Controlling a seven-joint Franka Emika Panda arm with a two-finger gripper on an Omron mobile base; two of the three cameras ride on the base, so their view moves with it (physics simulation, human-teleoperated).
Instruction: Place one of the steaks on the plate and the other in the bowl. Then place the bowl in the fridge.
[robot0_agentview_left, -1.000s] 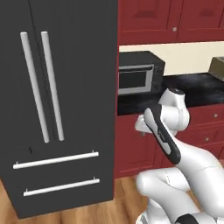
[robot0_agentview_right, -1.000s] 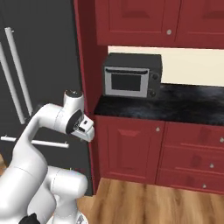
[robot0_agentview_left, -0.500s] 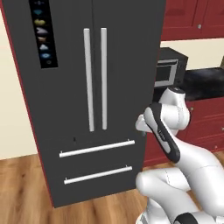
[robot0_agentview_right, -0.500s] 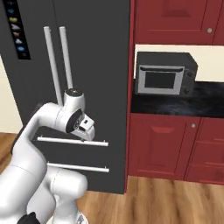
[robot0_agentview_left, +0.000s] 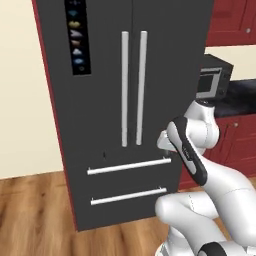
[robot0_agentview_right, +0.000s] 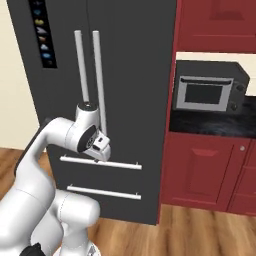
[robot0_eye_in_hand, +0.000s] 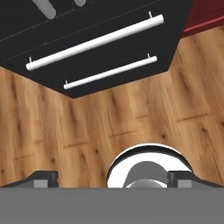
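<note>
The fridge stood at ten o'clock of the arm in the left base view, both doors shut, its two bar handles side by side. The gripper hung over the floor near the arm's base, jaws spread wide and empty. No steak, plate or bowl could be made out. The likely trouble: with nothing carried, a reach for a handle could clip the drawer bar, or the door could swing into the arm.

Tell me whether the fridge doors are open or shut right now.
Shut. Both doors of the fridge sit flush, their two silver bar handles side by side with only a thin seam between them. The lower drawers look closed too.
</note>
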